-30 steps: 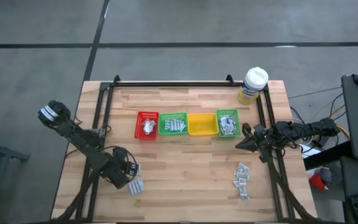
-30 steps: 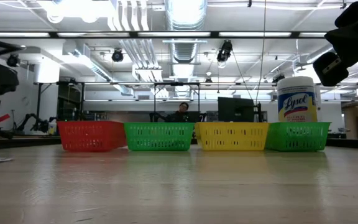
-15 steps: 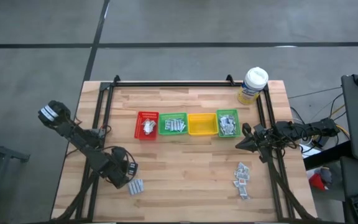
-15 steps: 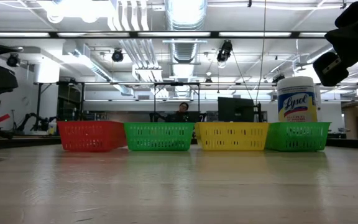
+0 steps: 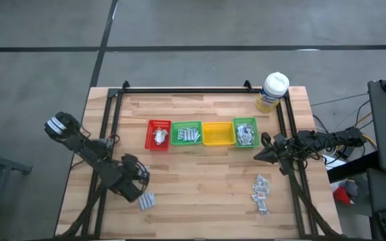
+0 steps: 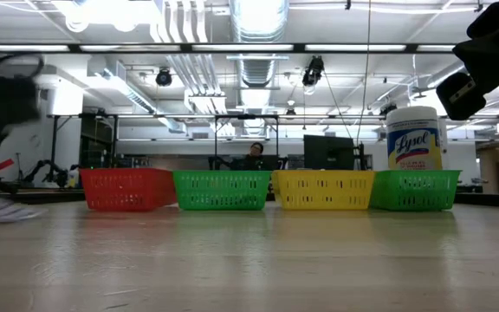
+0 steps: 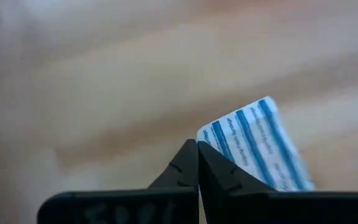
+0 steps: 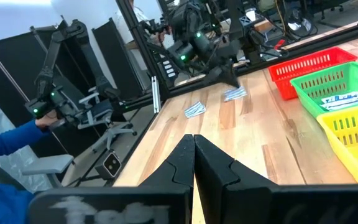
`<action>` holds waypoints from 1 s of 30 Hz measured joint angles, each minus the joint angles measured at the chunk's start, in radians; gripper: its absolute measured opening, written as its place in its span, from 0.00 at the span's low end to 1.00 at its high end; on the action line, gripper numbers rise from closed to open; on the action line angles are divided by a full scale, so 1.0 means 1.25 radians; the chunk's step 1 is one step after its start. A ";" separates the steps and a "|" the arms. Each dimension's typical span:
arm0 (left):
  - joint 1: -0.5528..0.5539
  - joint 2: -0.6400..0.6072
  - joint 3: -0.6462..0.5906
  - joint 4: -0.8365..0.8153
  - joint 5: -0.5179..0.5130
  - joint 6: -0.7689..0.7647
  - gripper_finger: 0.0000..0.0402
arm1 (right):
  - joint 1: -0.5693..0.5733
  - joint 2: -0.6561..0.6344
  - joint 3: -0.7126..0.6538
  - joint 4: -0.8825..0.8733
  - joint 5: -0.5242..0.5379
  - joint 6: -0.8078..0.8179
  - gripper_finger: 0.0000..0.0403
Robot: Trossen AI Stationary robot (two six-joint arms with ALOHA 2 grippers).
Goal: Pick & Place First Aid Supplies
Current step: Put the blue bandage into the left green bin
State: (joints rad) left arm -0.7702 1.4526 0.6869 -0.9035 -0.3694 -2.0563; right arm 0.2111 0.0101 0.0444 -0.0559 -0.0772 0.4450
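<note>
Blue-striped sachet (image 7: 253, 146) now pinched by left gripper (image 7: 197, 163) (jaws previously apart); right gripper (image 8: 194, 155) closed.

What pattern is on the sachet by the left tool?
White with blue stripes: the sachet, clearest in the left wrist view.

The table (image 5: 200, 181) is smooth, pale wood in glued strips. Beside the left gripper (image 7: 197, 149), whose fingers look matt black plastic, lies a glossy blue-striped paper sachet (image 7: 260, 146). The bins (image 6: 323, 189) are shiny plastic mesh.
</note>
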 joint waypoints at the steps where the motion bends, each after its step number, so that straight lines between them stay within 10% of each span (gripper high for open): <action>1: 0.001 -0.006 0.009 -0.010 -0.033 0.005 0.00 | 0.000 0.000 0.000 0.000 0.000 0.000 0.02; 12: -0.002 -0.044 0.083 0.002 -0.282 0.108 0.00 | 0.000 0.000 0.000 0.000 -0.001 0.000 0.02; 30: 0.024 -0.073 0.090 0.379 -0.812 0.523 0.00 | 0.000 0.000 0.000 0.000 0.000 0.000 0.02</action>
State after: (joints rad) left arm -0.7400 1.3609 0.7990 -0.4299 -1.3846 -1.4027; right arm 0.2108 0.0101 0.0444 -0.0559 -0.0776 0.4450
